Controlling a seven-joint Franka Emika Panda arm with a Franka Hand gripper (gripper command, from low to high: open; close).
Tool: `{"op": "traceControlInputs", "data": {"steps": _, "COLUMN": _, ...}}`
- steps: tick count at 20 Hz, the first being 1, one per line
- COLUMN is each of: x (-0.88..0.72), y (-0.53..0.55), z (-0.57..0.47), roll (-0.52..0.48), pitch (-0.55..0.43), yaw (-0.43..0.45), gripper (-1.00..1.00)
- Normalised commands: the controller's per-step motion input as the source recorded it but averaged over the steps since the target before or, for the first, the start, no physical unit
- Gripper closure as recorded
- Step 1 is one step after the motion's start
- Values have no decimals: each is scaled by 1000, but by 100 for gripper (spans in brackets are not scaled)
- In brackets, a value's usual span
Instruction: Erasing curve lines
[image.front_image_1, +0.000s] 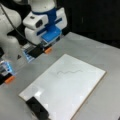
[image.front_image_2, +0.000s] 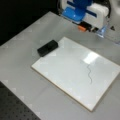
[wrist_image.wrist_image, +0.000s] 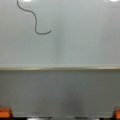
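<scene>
Grey table (image.front_image_1: 105, 100), curve lines (image.front_image_1: 69, 72) unerased, gripper (image.front_image_1: 41, 51) mostly hidden.

grey table (image.front_image_2: 22, 72) | white board (image.front_image_2: 67, 72) flat | black eraser (image.front_image_2: 47, 47) overlapping board corner

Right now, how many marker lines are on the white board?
1. A single wavy line sits on the whiteboard, away from the black eraser at one corner. The gripper hangs off the board, holding nothing.
</scene>
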Motion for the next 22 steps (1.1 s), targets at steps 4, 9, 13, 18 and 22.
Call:
{"op": "traceControlInputs", "data": {"steps": 4, "x": -19, "y": -59, "z": 21, "roll": 69, "pitch": 9, "yaw": 120, "gripper": -100}}
{"op": "traceControlInputs", "data": {"steps": 9, "x": 34, "y": -123, "z": 22, "roll": 45, "pitch": -9, "yaw": 97, "gripper": -100}}
{"op": "traceControlInputs", "data": {"steps": 13, "x": 141, "y": -184, "z": 36, "roll": -36, "pitch": -20, "yaw": 48, "gripper": -100}}
{"op": "traceControlInputs", "data": {"steps": 18, "x": 204, "y": -240, "z": 44, "roll": -30, "pitch": 35, "yaw": 52, "gripper": -100}}
{"op": "traceControlInputs", "data": {"steps": 22, "x": 217, "y": -288, "z": 42, "roll": -10, "pitch": 103, "yaw": 105, "gripper": -100}}
